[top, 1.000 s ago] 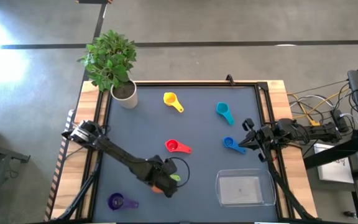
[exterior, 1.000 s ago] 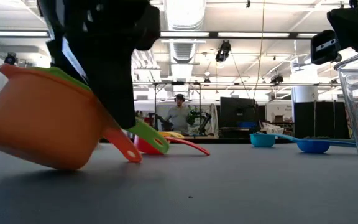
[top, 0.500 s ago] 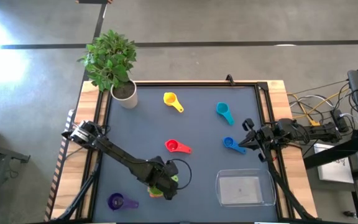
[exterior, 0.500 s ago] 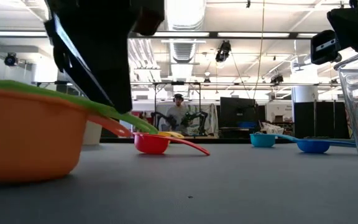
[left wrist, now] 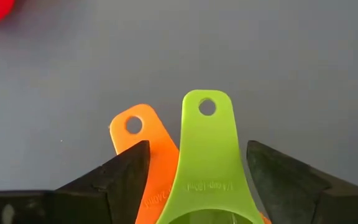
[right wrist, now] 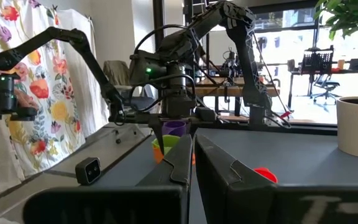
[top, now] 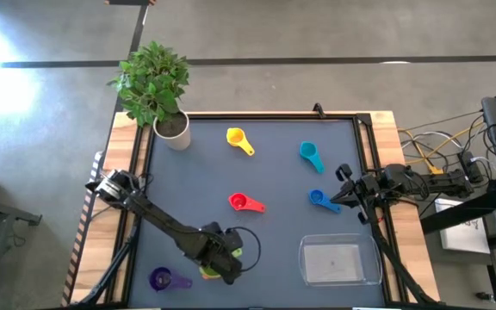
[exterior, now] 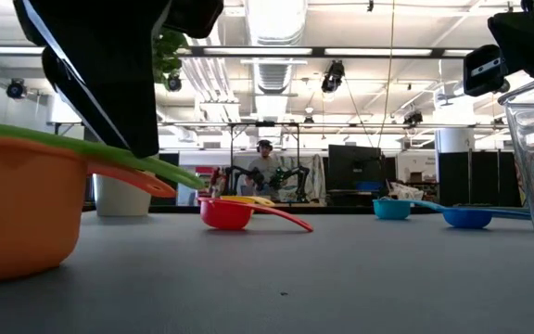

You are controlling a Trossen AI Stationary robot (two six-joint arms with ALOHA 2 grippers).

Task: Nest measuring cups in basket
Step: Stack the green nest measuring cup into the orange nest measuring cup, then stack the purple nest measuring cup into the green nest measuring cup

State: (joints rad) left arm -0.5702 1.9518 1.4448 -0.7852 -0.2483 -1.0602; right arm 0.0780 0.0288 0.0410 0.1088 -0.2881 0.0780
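Observation:
The green cup (left wrist: pixel 205 149) sits nested in the orange cup (exterior: pixel 17 213), which stands flat on the table near its near edge. My left gripper (left wrist: pixel 197 146) is open right above them, one finger on each side of the two handles. The red cup (top: pixel 244 203), yellow cup (top: pixel 238 139), teal cup (top: pixel 310 155), blue cup (top: pixel 320 200) and purple cup (top: pixel 162 279) lie apart on the mat. The clear basket (top: pixel 340 262) stands at the near right. My right gripper (top: pixel 343 196) waits shut beside the blue cup. My left gripper comes from above with its fingers along the handles. One finger (left wrist: pixel 126 177) covers the edge of the orange handle (left wrist: pixel 135 127). In the low view a fingertip (exterior: pixel 133 139) reaches the green handle's line (exterior: pixel 156 167). I cannot tell whether it touches.
A white plant pot (top: pixel 172 129) with a leafy plant stands at the table's far left corner. A raised frame (top: pixel 364 129) runs round the mat. Open mat lies between the nested cups and the basket. A person shows far off in the room behind the table.
The orange cup with the green one inside was tilted, one side off the table, and has come down flat on its base. My left gripper has moved a little toward the table's near edge, and the cups have shifted with it.

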